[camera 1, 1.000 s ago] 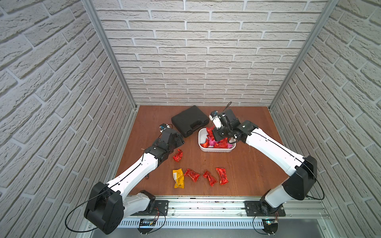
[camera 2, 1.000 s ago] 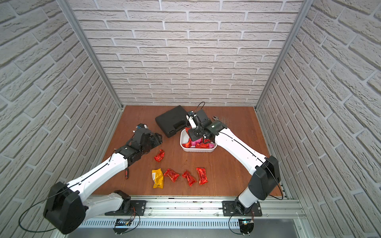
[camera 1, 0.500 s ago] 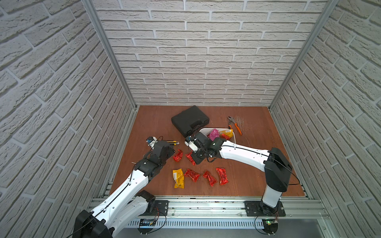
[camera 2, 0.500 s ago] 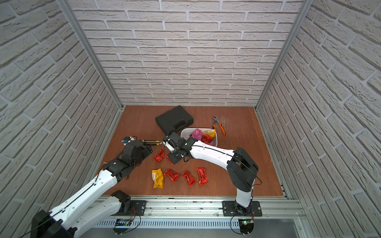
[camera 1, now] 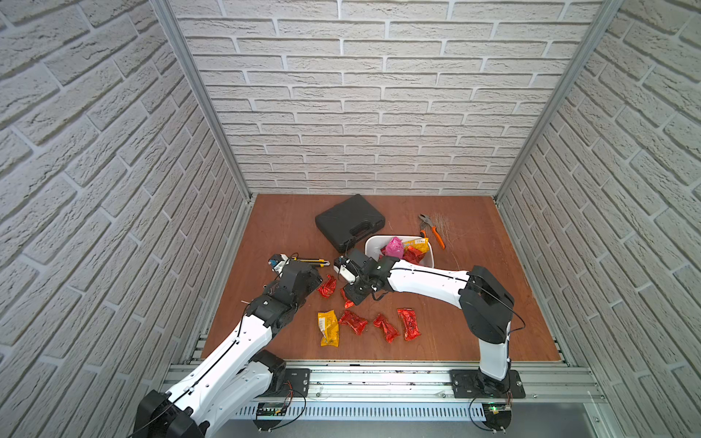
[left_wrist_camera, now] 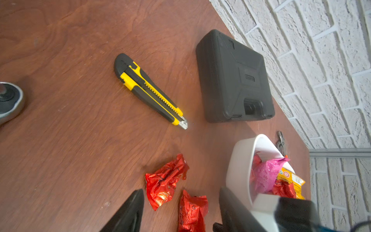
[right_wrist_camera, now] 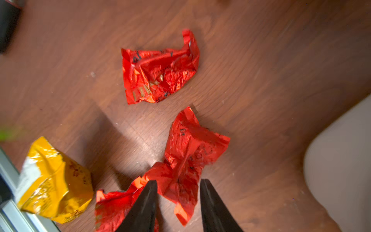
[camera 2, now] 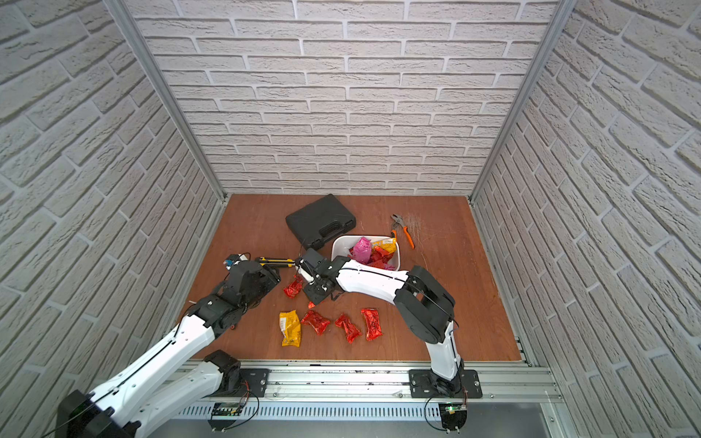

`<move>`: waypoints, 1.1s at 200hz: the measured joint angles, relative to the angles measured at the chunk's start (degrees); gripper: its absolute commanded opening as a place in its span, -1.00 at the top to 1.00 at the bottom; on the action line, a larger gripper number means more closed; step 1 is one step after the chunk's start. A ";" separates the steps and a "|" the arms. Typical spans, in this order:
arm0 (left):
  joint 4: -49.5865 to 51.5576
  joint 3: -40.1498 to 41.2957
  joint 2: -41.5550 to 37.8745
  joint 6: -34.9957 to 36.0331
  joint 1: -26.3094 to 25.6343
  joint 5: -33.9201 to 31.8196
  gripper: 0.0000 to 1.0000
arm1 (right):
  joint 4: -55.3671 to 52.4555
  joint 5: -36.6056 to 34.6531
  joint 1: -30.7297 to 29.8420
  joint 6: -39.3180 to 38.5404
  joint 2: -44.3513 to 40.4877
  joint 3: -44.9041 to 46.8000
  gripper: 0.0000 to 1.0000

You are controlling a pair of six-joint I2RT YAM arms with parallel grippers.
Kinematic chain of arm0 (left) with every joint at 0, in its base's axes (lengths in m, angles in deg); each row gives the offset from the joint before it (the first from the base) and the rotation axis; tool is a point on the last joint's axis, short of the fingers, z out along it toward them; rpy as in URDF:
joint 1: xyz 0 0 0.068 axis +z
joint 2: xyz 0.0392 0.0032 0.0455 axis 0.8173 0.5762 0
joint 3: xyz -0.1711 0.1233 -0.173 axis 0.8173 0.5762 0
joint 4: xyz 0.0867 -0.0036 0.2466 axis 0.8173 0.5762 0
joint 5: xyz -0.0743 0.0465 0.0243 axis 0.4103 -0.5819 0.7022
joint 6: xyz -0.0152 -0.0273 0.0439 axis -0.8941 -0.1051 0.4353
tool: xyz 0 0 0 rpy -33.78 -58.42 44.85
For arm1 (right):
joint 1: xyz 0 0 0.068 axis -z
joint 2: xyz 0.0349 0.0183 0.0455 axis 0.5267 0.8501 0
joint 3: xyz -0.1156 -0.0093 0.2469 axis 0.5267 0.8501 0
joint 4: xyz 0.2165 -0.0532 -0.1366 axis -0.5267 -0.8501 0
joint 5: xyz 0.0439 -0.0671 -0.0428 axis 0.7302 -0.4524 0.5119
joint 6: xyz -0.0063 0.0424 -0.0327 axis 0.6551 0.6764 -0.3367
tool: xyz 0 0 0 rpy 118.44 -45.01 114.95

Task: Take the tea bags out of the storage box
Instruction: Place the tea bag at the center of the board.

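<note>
In both top views, finds the storage box (camera 1: 373, 239) just beside the black case (camera 1: 349, 222), with pink, yellow and red tea bags (camera 1: 394, 246) heaped inside. Counts a yellow packet (camera 1: 328, 328) and a row of red packets (camera 1: 383, 326) already out on the table (camera 1: 455, 326), nearer the rail. Places the right gripper (camera 1: 352, 299) low over the wood, off the box. From the left wrist, shows the left gripper (left_wrist_camera: 180, 191) spread wide and empty well above the table, short of a crumpled red packet (left_wrist_camera: 165, 180), with a utility knife (left_wrist_camera: 149, 90) lying well apart. From the right wrist, shows parted jaws either side of the nearest red packet (right_wrist_camera: 188, 152), which lies on the wood, seemingly unpinched. Reads as the set-down step, with the task perhaps half done. Calls next for lifting clear, reaching over the box and closing on a single packet without snagging its neighbours or dragging the low wall.
</note>
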 measured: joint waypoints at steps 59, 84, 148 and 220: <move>-6.95 -6.82 12.33 7.37 -6.47 1.66 -0.28 | -1.73 -8.55 4.44 0.04 -20.02 3.30 0.18; -10.27 -14.32 20.79 12.79 -10.60 3.61 -0.30 | -3.76 -11.54 10.60 2.86 -26.53 7.10 0.18; -7.61 -37.29 44.44 29.79 -14.01 13.44 -0.37 | -9.68 -11.85 24.81 11.61 -37.70 19.34 0.16; 4.79 -54.10 62.66 37.64 -10.14 20.31 -0.47 | -11.04 -14.03 27.04 18.40 -51.98 27.45 0.15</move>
